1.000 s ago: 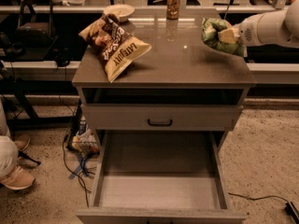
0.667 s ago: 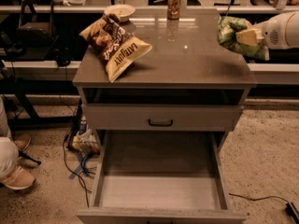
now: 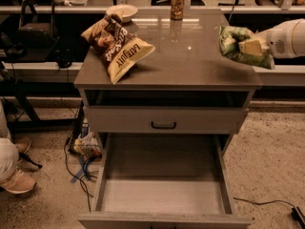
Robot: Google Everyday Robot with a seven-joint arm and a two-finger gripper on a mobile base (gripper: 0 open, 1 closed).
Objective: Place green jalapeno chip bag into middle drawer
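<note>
Your gripper (image 3: 253, 46) hangs at the right edge of the cabinet top (image 3: 190, 68), clenched on the green jalapeno chip bag (image 3: 232, 43); the bag is held off the surface and straddles that right edge. The middle drawer (image 3: 162, 194) stands pulled out low at the front, well below the bag, its low side walls running left and right and its front rim at the bottom of the view; just above it the shallow drawer front (image 3: 119, 120) with the black handle (image 3: 163, 125) is closed. The Late July chip bag (image 3: 116, 44) lies on the left, its lower corner near the front edge; a can (image 3: 177, 4) and a bowl (image 3: 121, 11) sit along the rear edge, all well apart from your gripper.
</note>
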